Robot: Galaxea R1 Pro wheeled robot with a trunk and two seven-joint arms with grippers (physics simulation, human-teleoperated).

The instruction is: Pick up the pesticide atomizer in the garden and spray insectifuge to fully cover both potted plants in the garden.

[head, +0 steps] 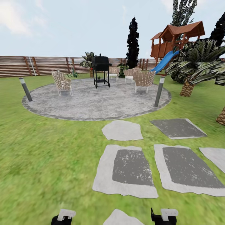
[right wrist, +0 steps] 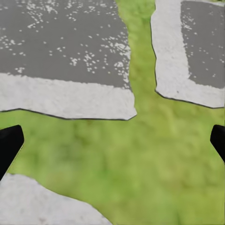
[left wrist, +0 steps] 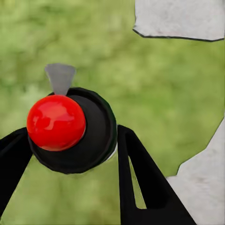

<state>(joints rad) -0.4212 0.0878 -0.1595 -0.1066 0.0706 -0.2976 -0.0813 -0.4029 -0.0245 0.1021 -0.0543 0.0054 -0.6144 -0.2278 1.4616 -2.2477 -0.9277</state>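
Wicker chairs [head: 62, 82], four; grey stepping stones [head: 127, 170], six.

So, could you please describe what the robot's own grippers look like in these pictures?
In the head view, the left gripper and right gripper each show a black body capped by a white, rounded block. In the left wrist view the fingers are flat, matte black and wedge-shaped, one with a long slot cut through it. In the right wrist view the black fingertips are plain. No cables or markings show.

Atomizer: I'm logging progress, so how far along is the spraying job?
Pickup looks done: the left gripper holds the pesticide atomizer. In hand: the approach, from the lawn beside the stepping stones, with the right gripper open. Left: reaching and spraying both potted plants.
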